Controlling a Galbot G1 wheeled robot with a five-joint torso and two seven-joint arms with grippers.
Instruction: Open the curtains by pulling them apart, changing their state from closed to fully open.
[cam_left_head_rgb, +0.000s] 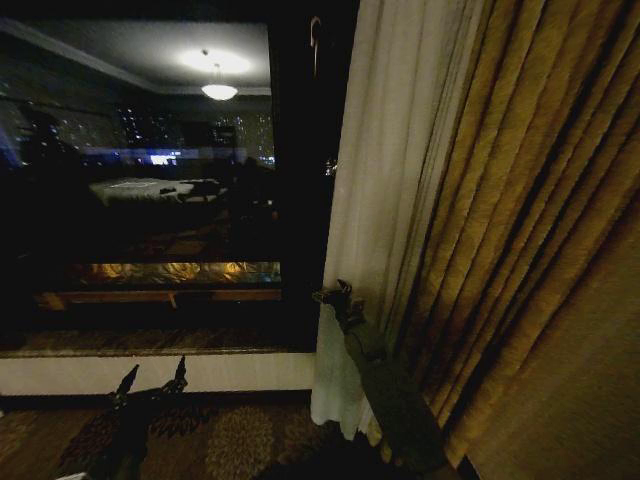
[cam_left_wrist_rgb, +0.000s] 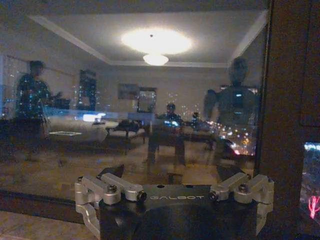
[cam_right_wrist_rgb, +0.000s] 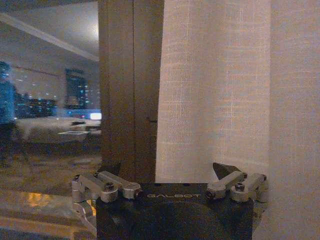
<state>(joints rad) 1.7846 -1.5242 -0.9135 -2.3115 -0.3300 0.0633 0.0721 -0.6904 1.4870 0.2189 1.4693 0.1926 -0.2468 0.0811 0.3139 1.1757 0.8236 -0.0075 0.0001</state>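
One sheer off-white curtain (cam_left_head_rgb: 375, 180) hangs bunched at about 2 o'clock of the head view, pressed against the golden drapes (cam_left_head_rgb: 530, 250) with dark window glass (cam_left_head_rgb: 140, 180) bared beside it. The right pincer (cam_left_head_rgb: 335, 296) (spread wide) sits at the sheer panel's edge near 5 o'clock, its fingers (cam_right_wrist_rgb: 227, 172) straddling the fabric unclenched. The left pincer (cam_left_head_rgb: 152, 380) hangs released at 7 o'clock, facing the glass.

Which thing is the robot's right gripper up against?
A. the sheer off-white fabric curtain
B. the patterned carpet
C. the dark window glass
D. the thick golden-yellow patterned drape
A: the right gripper sits at the edge of the sheer off-white fabric curtain, with its open fingers straddling that panel's edge in the right wrist view.
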